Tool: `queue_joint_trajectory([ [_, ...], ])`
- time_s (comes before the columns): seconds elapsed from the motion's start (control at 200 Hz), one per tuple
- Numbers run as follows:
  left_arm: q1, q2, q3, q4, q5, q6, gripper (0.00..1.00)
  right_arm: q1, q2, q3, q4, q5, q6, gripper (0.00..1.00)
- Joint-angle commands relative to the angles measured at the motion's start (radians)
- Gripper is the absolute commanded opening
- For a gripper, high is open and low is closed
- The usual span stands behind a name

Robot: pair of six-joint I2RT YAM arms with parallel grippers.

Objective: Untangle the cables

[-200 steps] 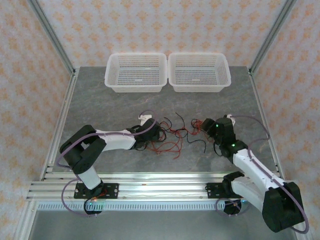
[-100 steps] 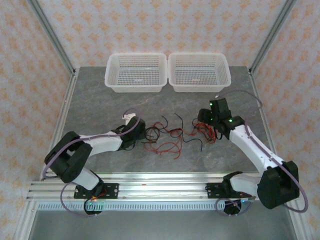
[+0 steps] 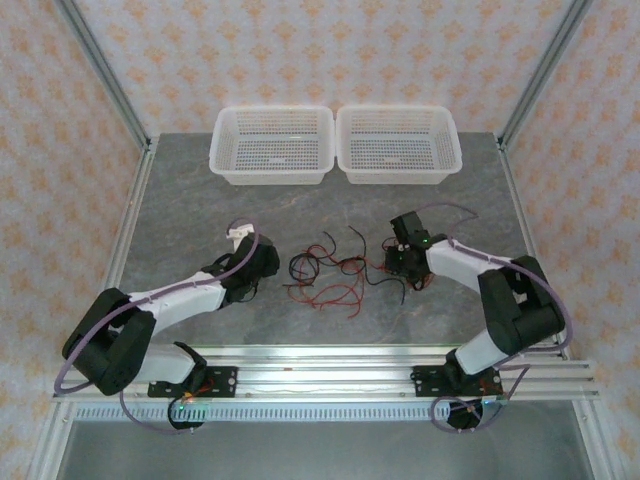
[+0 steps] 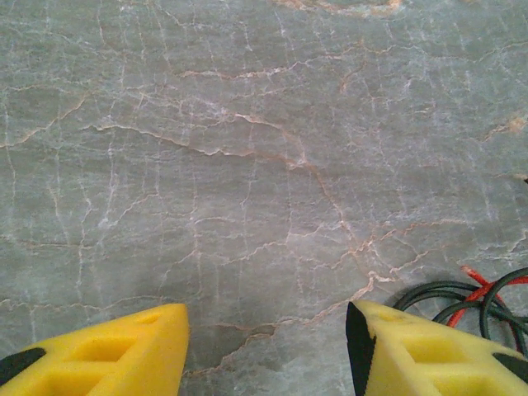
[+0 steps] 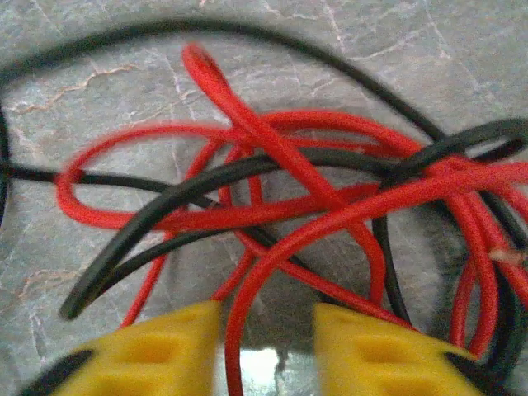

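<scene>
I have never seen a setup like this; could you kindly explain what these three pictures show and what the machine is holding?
Two small robot arms, the left arm and the right arm, are bolted at the near edge of a grey table. Each ends in a two-finger gripper. The wide picture looks down from above and behind them. The other two come from cameras on the wrists, and the yellow wedges there are the fingers.

On the table lies a loose tangle of thin red and black cables, which the arms should separate. At the far edge stand the left basket and the right basket, both white and empty.

The left gripper is open over bare stone beside the cables, holding nothing. The right gripper is down on the tangle. A red wire runs between its jaws, which stand apart, so nothing looks pinched yet.
</scene>
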Motion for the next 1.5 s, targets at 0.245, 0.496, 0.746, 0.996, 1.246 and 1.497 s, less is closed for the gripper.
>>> queue_joint_trajectory([
  [0.245,0.001,-0.055,-0.024,-0.051,-0.025,-0.013,0.56,0.022,-0.051,0.088,0.176,-0.315,0.061,0.0],
  [0.496,0.0,-0.111,-0.021,-0.03,0.031,0.032,0.6,0.022,-0.216,0.126,0.313,-0.506,0.185,0.0],
  [0.746,-0.019,-0.142,-0.011,-0.017,0.117,0.053,0.62,0.022,-0.247,0.183,0.15,-0.328,0.117,0.0],
  [0.996,-0.132,-0.014,0.072,-0.016,0.091,0.06,0.62,-0.035,-0.286,0.145,0.003,-0.009,0.057,0.0],
  [1.246,-0.2,0.258,0.238,-0.036,0.044,0.061,0.62,-0.117,-0.296,0.083,-0.017,0.103,0.043,0.39],
  [1.497,-0.19,0.43,0.353,-0.19,-0.145,-0.01,0.62,-0.122,-0.258,0.059,-0.013,0.108,0.022,0.53],
])
